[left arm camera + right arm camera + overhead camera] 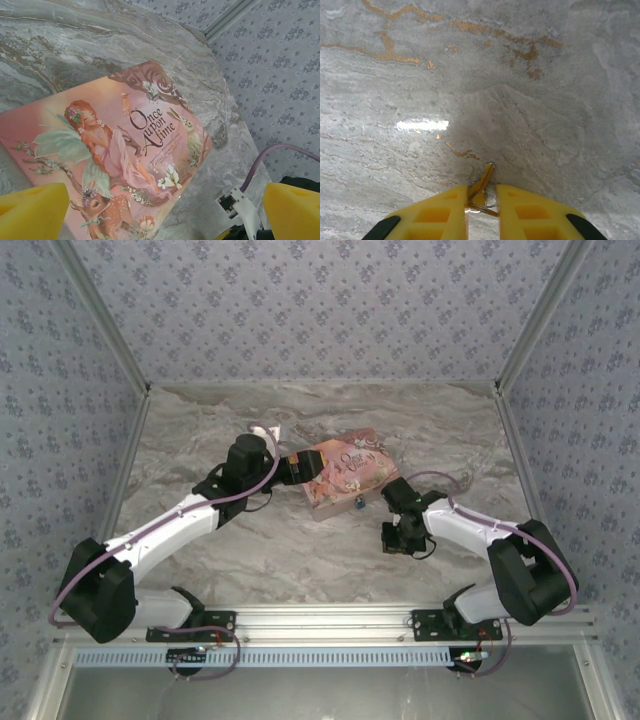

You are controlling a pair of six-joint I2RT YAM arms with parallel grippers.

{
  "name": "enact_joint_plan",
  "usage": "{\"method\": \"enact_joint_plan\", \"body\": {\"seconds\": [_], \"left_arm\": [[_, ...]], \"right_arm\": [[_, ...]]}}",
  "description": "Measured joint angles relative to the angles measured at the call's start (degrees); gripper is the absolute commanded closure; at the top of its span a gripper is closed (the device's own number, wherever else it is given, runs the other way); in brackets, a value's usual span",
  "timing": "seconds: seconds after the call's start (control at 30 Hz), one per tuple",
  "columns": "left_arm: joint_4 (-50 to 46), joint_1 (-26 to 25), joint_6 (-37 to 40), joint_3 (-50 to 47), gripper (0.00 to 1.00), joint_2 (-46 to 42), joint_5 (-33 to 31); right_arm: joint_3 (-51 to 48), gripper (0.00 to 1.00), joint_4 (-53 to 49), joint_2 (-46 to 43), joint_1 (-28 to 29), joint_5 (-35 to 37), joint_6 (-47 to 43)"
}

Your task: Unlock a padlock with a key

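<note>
Right pincer (pixel 481 192) sits nearly closed around the key (pixel 482 185) on the bench (pixel 470 75), probably for pickup; can't tell if it's gripping. Left pincer (pixel 162 215) hangs wide open over the pink box (pixel 115 150), holding nothing. Padlock (pixel 358 504) hangs on that box's near side.

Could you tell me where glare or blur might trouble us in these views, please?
Right wrist: a bright glare streak on the marble table, left of the key, which is sharp. Left wrist: pink box crisp, yellow fingers slightly soft. Top external: even light, but the padlock is tiny and hard to resolve.
</note>
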Motion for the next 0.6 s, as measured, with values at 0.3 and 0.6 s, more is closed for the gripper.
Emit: {"method": "enact_joint_plan", "body": {"seconds": [0.3, 0.6], "left_arm": [[-1.64, 0.00, 0.68, 0.02, 0.01, -0.02, -0.66], [-2.62, 0.00, 0.66, 0.02, 0.00, -1.57, -2.05]], "right_arm": [[0.52, 0.93, -0.13, 0.28, 0.50, 0.09, -0.37], [0.63, 1.00, -0.28, -0.50, 0.55, 0.52, -0.66]]}}
